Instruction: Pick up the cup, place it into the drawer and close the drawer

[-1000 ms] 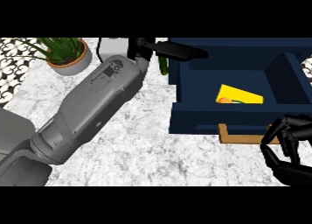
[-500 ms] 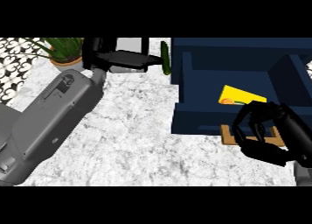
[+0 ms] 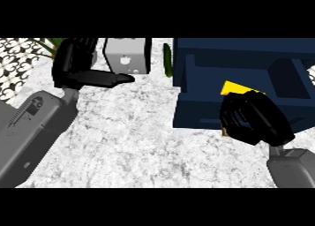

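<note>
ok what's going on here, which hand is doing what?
The right hand, fingers curled, is over the front of the open navy drawer, half hiding a yellow object inside. I can't tell if it is gripping anything. The left hand is up by the grey box at the back of the marble counter, holding nothing.

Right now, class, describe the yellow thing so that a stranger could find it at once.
Find the dark blue drawer on the marble counter's right side. The yellow thing sits inside it, just above the right hand. It is the only bright yellow item among blue, grey and black.
</note>
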You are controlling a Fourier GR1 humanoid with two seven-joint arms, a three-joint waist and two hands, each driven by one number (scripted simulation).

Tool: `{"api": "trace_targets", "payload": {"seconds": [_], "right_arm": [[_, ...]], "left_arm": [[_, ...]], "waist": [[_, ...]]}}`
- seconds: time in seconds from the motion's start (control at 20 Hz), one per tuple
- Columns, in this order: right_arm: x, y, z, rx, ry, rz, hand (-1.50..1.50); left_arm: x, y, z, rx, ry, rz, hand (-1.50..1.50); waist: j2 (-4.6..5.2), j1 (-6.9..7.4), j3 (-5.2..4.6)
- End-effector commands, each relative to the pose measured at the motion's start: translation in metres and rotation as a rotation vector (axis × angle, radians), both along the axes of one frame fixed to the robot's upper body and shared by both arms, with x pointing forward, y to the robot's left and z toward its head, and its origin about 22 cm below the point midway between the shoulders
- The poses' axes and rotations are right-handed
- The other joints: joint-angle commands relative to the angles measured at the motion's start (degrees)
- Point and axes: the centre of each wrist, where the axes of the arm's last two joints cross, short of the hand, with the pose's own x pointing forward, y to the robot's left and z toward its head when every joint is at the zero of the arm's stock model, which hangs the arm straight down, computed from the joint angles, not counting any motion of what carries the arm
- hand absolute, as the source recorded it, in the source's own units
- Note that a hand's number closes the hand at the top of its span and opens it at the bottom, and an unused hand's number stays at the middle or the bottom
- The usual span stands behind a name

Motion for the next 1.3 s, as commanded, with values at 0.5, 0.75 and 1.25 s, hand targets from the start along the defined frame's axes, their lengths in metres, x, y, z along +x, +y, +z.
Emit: {"api": "trace_targets", "payload": {"seconds": [0.5, 0.75, 1.25], "right_arm": [[0.071, 0.016, -0.072, -0.111, 0.145, -0.037, 1.50], [0.112, -0.004, -0.064, -0.083, 0.198, -0.054, 1.50], [0.136, -0.047, -0.049, -0.059, 0.264, -0.122, 1.50]], "left_arm": [[-0.031, 0.049, -0.017, -0.013, 0.013, 0.002, -1.50], [-0.036, 0.080, -0.015, 0.000, 0.001, -0.004, -1.50], [-0.038, 0.082, -0.021, -0.027, 0.006, -0.069, -1.50]], "waist": [[1.84, 1.23, 1.19], [2.31, 2.10, 1.22], [3.43, 3.71, 1.33]]}}
